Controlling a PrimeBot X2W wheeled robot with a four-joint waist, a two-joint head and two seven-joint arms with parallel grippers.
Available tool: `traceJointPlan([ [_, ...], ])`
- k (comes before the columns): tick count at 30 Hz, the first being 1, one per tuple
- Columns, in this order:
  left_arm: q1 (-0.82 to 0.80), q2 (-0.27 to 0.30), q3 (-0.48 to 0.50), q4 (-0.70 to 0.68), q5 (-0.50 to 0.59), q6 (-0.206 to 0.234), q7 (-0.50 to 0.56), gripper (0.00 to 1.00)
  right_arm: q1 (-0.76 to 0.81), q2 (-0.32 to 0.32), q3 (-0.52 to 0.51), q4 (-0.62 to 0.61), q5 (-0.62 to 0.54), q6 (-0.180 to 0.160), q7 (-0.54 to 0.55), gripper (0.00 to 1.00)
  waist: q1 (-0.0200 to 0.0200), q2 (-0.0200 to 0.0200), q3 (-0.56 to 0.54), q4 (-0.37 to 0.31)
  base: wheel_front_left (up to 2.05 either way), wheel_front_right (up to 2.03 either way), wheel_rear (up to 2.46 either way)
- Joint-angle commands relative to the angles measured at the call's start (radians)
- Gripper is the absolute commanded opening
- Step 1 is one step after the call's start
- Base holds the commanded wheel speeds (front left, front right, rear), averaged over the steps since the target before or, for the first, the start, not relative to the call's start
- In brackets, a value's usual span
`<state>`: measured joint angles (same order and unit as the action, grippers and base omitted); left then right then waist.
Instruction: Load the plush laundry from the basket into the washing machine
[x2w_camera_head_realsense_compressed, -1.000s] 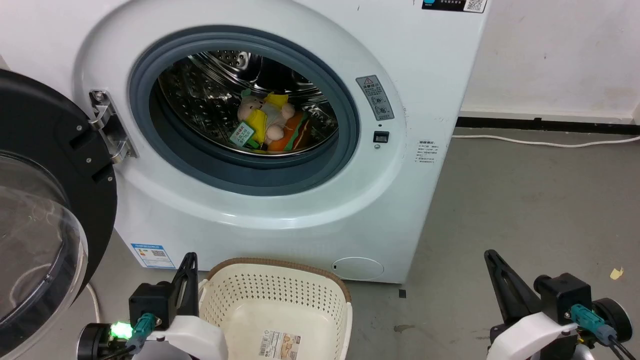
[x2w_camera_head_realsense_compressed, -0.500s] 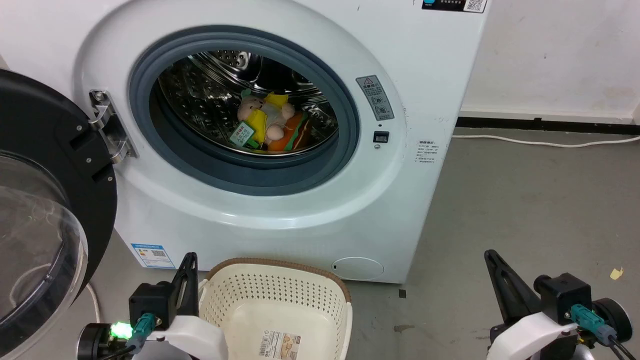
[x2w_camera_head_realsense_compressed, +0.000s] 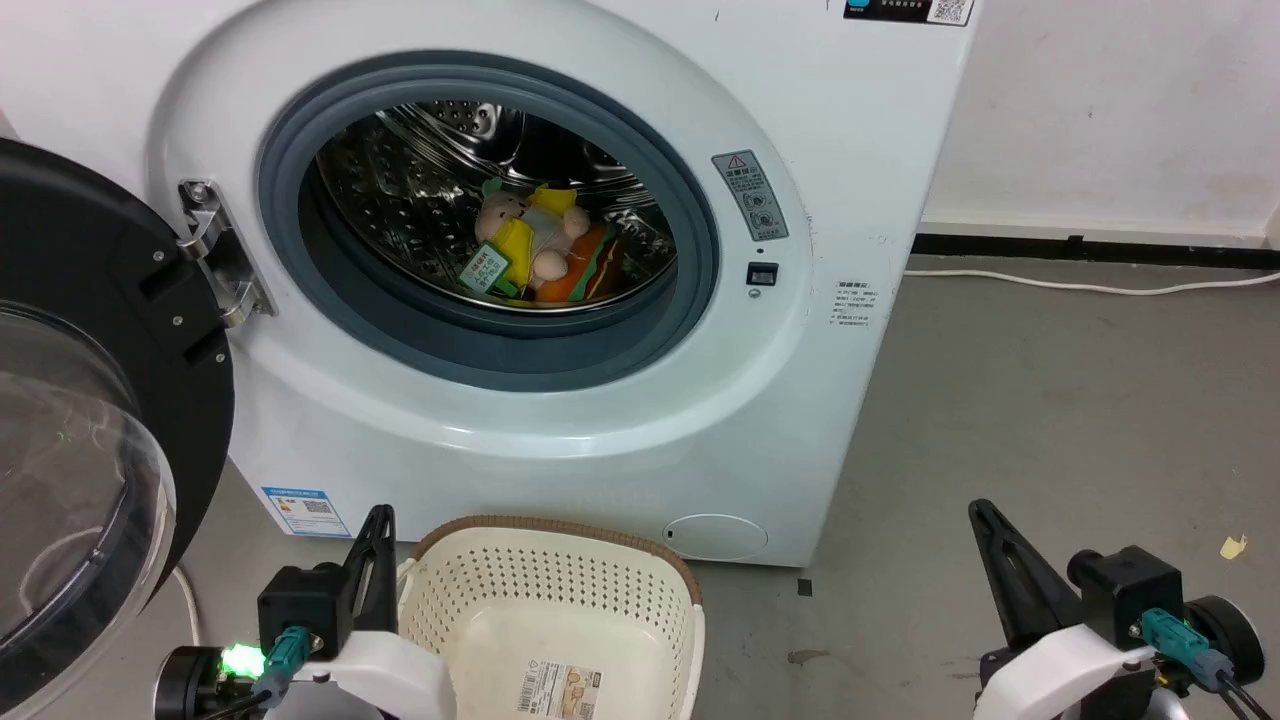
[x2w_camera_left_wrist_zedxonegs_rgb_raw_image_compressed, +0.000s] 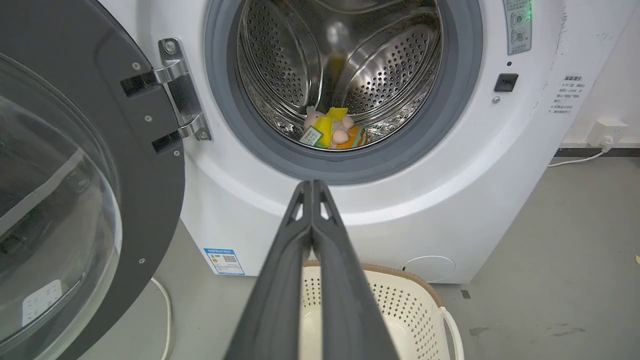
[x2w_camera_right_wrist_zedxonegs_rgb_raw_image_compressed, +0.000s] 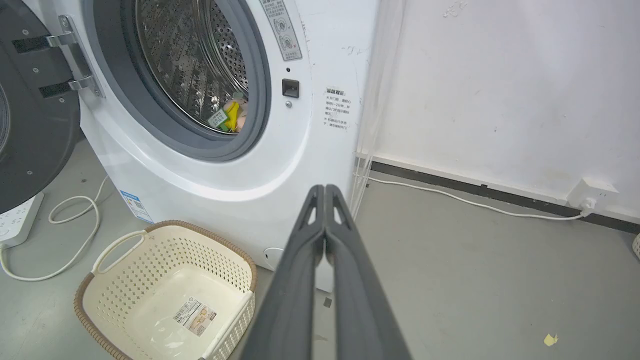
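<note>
Grey floor (x2w_camera_head_realsense_compressed: 1050, 400) | plush laundry (x2w_camera_head_realsense_compressed: 535, 245) inside washing machine (x2w_camera_head_realsense_compressed: 620, 430) | left tool (x2w_camera_head_realsense_compressed: 378, 520) shut

floor (x2w_camera_head_realsense_compressed: 1050, 400): grey | on it: washing machine (x2w_camera_head_realsense_compressed: 560, 420), basket (x2w_camera_head_realsense_compressed: 540, 590), white cable (x2w_camera_head_realsense_compressed: 1090, 288), maybe paper scrap (x2w_camera_head_realsense_compressed: 1233, 546)

The head view's lower edge cuts off part of the basket (x2w_camera_head_realsense_compressed: 545, 585).

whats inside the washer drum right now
Stuffed toys lie at the bottom of the steel drum, with a green-white tag on one. The front of the drum floor is hidden behind the grey gasket.
</note>
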<state>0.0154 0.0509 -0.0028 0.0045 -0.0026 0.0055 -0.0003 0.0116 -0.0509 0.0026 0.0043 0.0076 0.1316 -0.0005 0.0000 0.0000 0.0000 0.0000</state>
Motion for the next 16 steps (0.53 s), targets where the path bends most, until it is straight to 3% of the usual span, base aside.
traceJointPlan([
  [1, -0.015, -0.001, 0.003, -0.005, 0.003, -0.005, 0.000, 0.00, -0.012, 0.001, -0.003, -0.004, -0.008, -0.001, 0.000, 0.00, 0.0000, 0.0000, 0.000, 0.000, 0.00, 0.00, 0.00],
  [16, -0.015, -0.001, 0.003, -0.005, 0.003, -0.005, 0.000, 0.00, -0.012, 0.001, -0.003, -0.004, -0.008, -0.001, 0.000, 0.00, 0.0000, 0.0000, 0.000, 0.000, 0.00, 0.00, 0.00],
])
